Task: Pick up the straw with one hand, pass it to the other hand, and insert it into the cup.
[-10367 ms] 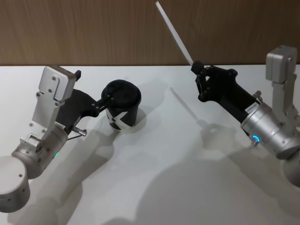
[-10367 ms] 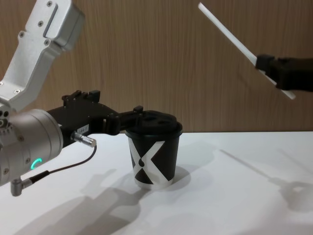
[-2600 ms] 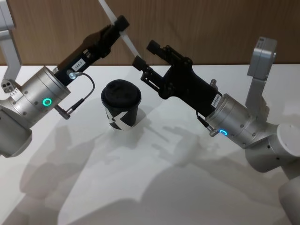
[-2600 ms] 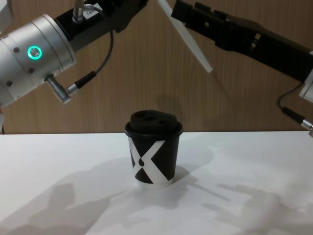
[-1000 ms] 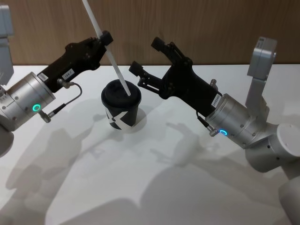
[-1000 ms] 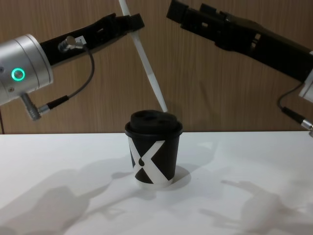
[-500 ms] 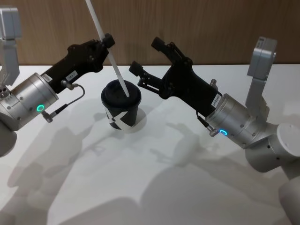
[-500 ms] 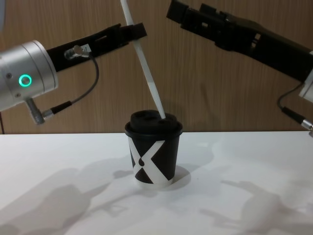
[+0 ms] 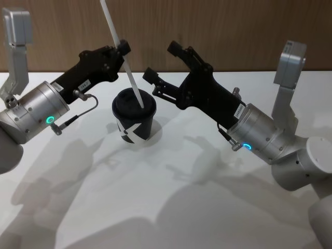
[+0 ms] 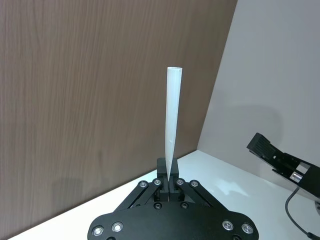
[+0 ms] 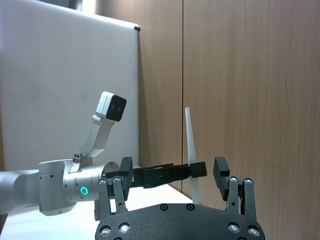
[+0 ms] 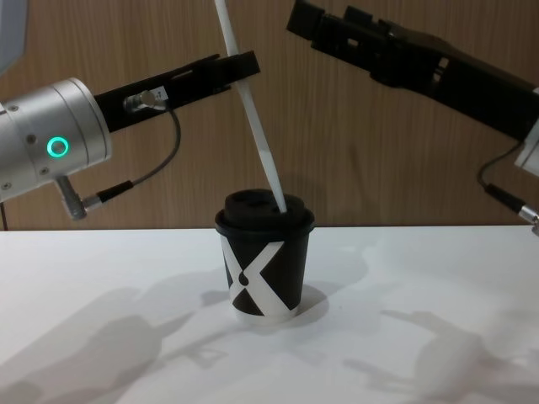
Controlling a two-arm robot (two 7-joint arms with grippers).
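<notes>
We see the cup standing upright on the white table, a small black paper cup with a white X on its side and a black domed lid seated on its rim. The straw leans over it, tilted with its top toward the robot's left and its lower end meeting the lid on the side nearer the right arm. In the chest view the tip sits at the lid's surface, at or just inside an opening — how far it goes into the cup we cannot tell, since the lid hides the inside.

The left gripper, the slim black one behind the silver joint with the green ring light, is clamped on the straw partway up its length, above and slightly to the left of the cup. In the left wrist view the fingers are pinched together around the straw's middle, and the tube rises away from them toward the wooden wall.

The right gripper hovers above the table just to the right of the cup, apart from both cup and straw. Its jaws are spread wide and hold nothing — the right wrist view shows the two fingers well apart, with the straw and the left arm beyond them.
</notes>
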